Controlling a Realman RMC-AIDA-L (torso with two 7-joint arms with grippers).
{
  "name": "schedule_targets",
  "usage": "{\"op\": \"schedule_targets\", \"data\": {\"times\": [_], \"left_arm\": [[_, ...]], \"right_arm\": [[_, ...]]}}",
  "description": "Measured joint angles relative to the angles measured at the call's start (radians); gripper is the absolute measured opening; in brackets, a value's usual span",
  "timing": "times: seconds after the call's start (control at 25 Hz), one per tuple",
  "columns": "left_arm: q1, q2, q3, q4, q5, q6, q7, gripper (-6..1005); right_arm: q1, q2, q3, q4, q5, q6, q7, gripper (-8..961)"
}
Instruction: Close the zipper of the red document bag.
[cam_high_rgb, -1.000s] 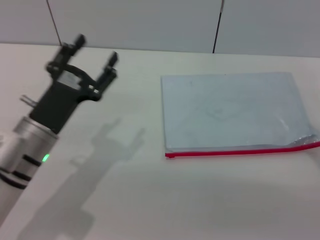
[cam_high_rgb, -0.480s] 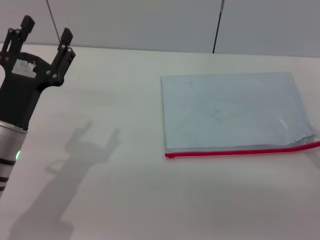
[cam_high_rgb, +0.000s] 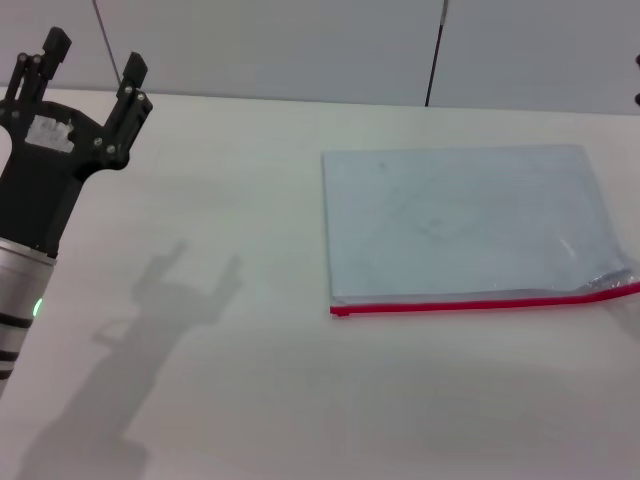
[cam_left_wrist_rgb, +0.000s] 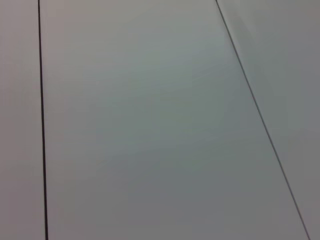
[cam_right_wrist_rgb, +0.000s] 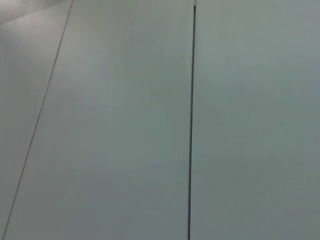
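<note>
The red document bag (cam_high_rgb: 460, 225), a flat pale blue-grey pouch, lies on the white table at right of centre in the head view. Its zipper (cam_high_rgb: 450, 304) is the red strip along the near long edge. That edge is wrinkled and lifted at its right end, and I cannot pick out the slider for sure. My left gripper (cam_high_rgb: 95, 58) hangs open above the table's far left, well clear of the bag and holding nothing. Only a dark sliver of my right gripper (cam_high_rgb: 637, 79) shows at the right border. Both wrist views show only grey wall.
The white table (cam_high_rgb: 250, 380) stretches around the bag. A grey panelled wall (cam_high_rgb: 300, 45) with dark seams stands behind the table's far edge. The left arm's shadow falls on the table at lower left.
The left gripper swung left and up from a second ago, then held almost still. A dark sliver has appeared at the right border.
</note>
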Motion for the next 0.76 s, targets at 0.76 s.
{"op": "schedule_targets", "data": {"times": [0.76], "left_arm": [[-0.009,0.0,0.001,0.0,0.0,-0.012,0.007,753]], "right_arm": [[-0.012,-0.001,-0.034,0.011,-0.013,-0.103,0.009,888]]}}
